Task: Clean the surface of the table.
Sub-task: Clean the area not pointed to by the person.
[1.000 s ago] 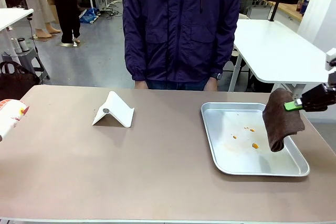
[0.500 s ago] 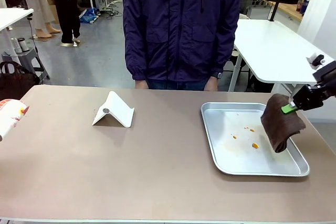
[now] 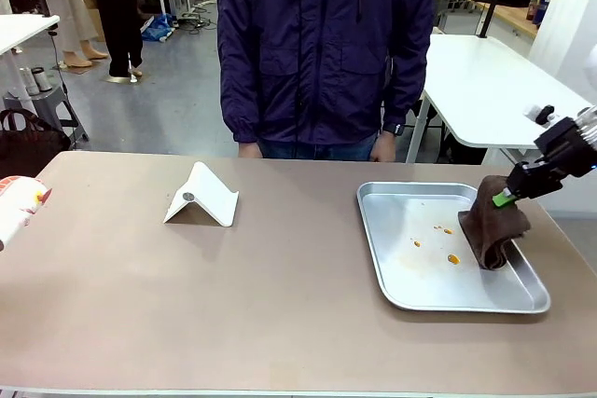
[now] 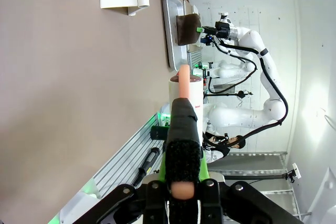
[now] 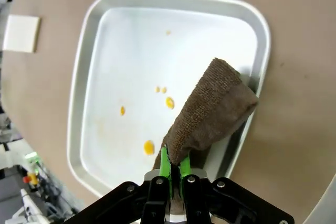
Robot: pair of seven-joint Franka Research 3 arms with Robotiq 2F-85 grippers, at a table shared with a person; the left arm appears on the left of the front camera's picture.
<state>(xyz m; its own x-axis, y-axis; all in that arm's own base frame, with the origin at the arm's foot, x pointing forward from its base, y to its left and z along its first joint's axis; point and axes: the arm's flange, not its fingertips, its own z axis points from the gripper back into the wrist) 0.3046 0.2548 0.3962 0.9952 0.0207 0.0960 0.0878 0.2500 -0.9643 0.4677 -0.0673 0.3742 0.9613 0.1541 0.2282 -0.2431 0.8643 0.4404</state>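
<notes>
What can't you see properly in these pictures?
- Left wrist view: white bottle, partly hidden behind the black thing with an orange tip held in the left gripper.
- Front view: same bottle, cut off by the left edge.
- Right wrist view: tray floor under the brown cloth, covered by it.

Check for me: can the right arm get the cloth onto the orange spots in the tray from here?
Probably yes. The right gripper has its fingers shut on the brown cloth, which hangs into the metal tray right beside the orange spots, with nothing lying between them.
</notes>
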